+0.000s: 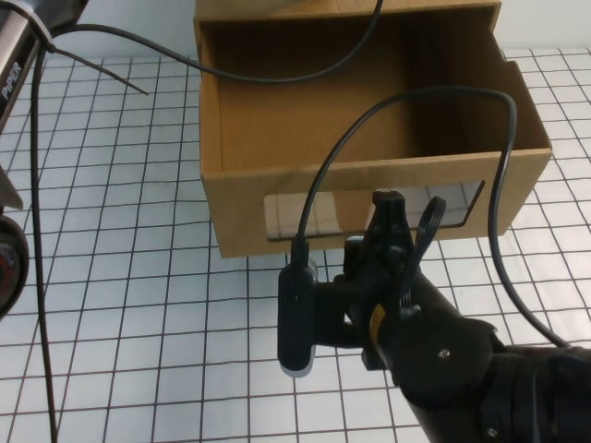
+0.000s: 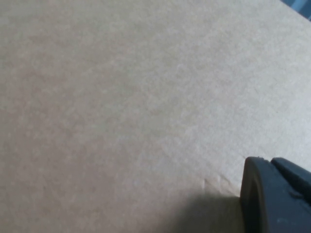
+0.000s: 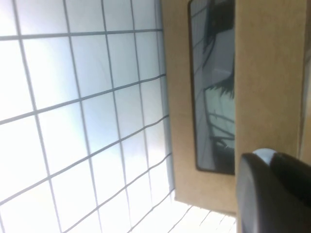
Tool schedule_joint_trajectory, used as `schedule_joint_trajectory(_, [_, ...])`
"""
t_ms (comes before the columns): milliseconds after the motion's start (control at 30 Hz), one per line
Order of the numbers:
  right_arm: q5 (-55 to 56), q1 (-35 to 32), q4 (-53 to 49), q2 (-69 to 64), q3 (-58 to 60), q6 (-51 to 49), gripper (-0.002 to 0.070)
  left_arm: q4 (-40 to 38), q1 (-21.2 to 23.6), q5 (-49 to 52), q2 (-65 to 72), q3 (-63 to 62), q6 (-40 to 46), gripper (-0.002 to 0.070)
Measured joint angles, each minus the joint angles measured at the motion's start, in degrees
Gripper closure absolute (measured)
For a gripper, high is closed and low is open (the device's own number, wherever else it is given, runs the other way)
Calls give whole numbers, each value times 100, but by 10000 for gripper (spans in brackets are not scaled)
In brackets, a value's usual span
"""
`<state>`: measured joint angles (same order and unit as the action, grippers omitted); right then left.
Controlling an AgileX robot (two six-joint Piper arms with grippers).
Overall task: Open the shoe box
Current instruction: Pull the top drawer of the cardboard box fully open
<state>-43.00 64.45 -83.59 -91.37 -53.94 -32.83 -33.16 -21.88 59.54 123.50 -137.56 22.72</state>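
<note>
The brown cardboard shoe box [image 1: 277, 198] stands open at the table's far middle, its dark inside empty. Its outer shell is at the back, with its drawer pulled out to the front. A clear window [image 1: 319, 214] sits in the front wall and also shows in the right wrist view as the window [image 3: 214, 97]. My right gripper [image 1: 389, 199] is shut, holding the front wall's edge at the window; the right gripper [image 3: 272, 162] shows close to the cardboard. My left gripper [image 2: 269, 167] looks shut and lies close against plain cardboard [image 2: 126, 97]. It is out of the high view.
White tabletop with a grid pattern [image 1: 138, 305] surrounds the box. Black cables [image 1: 277, 76] hang across the box opening and loop over its right front corner. Part of the left arm [image 1: 14, 65] stands at the far left edge.
</note>
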Motion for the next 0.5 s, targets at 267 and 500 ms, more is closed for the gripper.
schedule_joint_trajectory(267, [-36,55,399,104,20,0,668,14,0,-10,0,0,-25,678])
schedule_joint_trajectory(500, [-46,63,676,104,20,0,668,14,0,1,0,0,-25,678])
